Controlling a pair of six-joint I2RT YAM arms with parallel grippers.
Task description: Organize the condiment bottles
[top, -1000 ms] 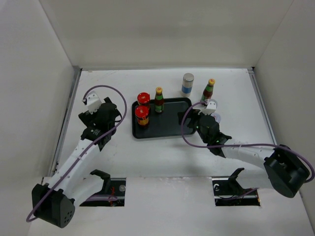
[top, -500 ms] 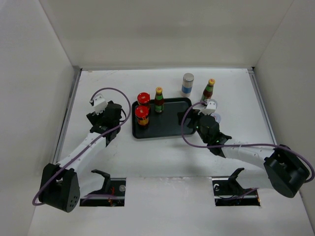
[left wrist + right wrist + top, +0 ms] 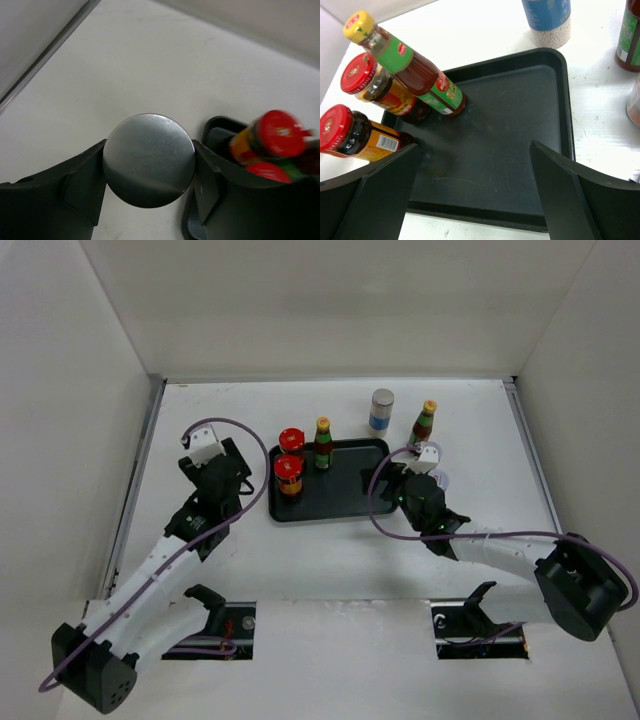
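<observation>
**Left pincer clamps grey-topped cylinder beside the tray; right pincer spread wide over it**

The left pincer is clenched on a cylinder with a round grey metal top. One black finger presses against each side of the lid. Only that lid shows, so I cannot tell whether the cylinder stands on the white tabletop or hangs above it. It is just left of the black rectangular plastic tray, near the tray's left edge.

Two glass jars with red lids stand upright in the tray's left part, one at the far corner and one nearer. A slim dark bottle with a yellow cap and green neck stands just to their right, at the tray's far edge.

Outside the tray, on the tabletop beyond its far right corner, stand a white cylinder with a blue label and grey top and a second slim yellow-capped bottle.

The right pincer is released, its jaws far apart and holding nothing, above the tray's bare right half.
</observation>
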